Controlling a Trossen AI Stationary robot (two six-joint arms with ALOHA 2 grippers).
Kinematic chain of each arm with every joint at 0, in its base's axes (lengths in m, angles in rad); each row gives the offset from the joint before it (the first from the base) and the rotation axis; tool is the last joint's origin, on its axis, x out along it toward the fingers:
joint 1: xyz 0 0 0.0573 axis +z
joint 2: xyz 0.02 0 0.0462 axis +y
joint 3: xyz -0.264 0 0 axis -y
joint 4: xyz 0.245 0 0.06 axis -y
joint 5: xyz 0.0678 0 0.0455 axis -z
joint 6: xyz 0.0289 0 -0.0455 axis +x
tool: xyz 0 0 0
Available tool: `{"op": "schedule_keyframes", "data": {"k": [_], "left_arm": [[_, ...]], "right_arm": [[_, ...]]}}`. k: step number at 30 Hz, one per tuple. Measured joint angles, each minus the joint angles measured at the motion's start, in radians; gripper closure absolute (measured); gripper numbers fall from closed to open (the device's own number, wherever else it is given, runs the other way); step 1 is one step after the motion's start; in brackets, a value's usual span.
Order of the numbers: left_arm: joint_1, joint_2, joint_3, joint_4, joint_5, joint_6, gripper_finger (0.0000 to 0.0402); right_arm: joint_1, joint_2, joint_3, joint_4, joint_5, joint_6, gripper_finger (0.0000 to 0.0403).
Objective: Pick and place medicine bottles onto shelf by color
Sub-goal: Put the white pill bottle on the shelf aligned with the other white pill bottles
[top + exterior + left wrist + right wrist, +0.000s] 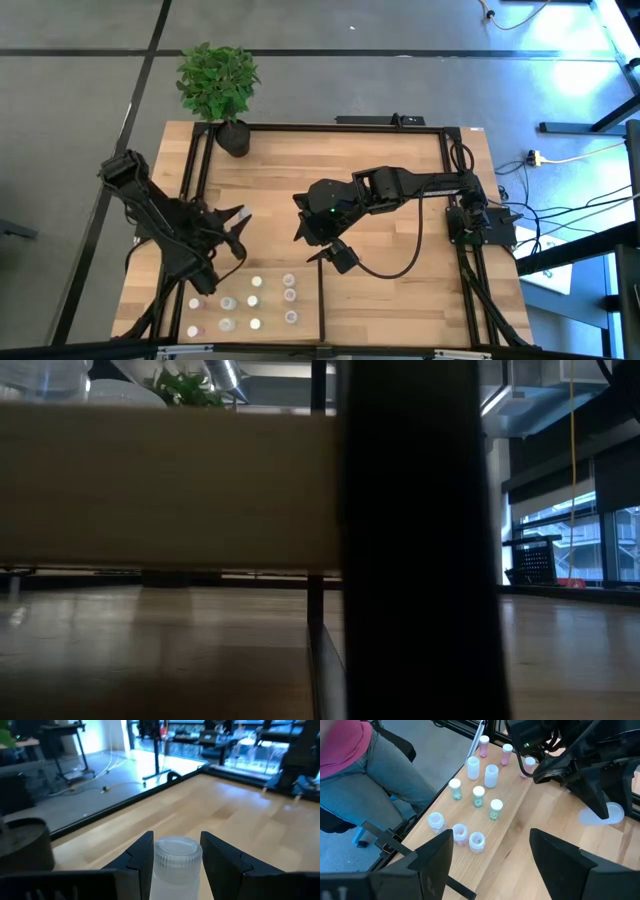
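Note:
Several small medicine bottles (255,300) (478,796) stand upright on their bases at the near left of the light-wood shelf (400,300). They are pinkish, greenish and whitish. My left gripper (238,232) (176,842) hovers over the shelf's left part, just beyond the group, shut on one whitish bottle with a ribbed white cap (175,865). My right gripper (322,245) (490,850) hangs open over the shelf's middle, above the short black divider bar (320,300), with nothing between its fingers. The low view shows mostly a board and a black post. My left gripper pinches the whitish bottle between its two fingers, at the sides of the ribbed cap (159,859). The fingers lie roughly level, one on each side of the cap. The bottle's body runs out of the picture below the cap. It is lifted clear of the boards.
A black pot with a green plant (225,100) stands at the shelf's far left corner. Black rails (340,127) edge the shelf. A seated person in a pink top and jeans (365,775) is just past the table edge by the bottles. Bare boards (400,300) lie right of the divider.

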Motion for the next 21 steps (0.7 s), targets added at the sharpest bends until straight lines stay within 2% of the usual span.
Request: {"op": "schedule_keyframes", "data": {"k": [9,21], "left_arm": [[-0.031,0.0,-0.05,0.093,-0.071,0.0,0.0268],[-0.184,0.0,-0.05,0.088,-0.128,0.026,0.0268]], "right_arm": [[0.0,0.0,0.0,0.0,0.0,0.0,0.0138],[0.0,0.0,0.0,0.0,0.0,0.0,0.0138]]}}
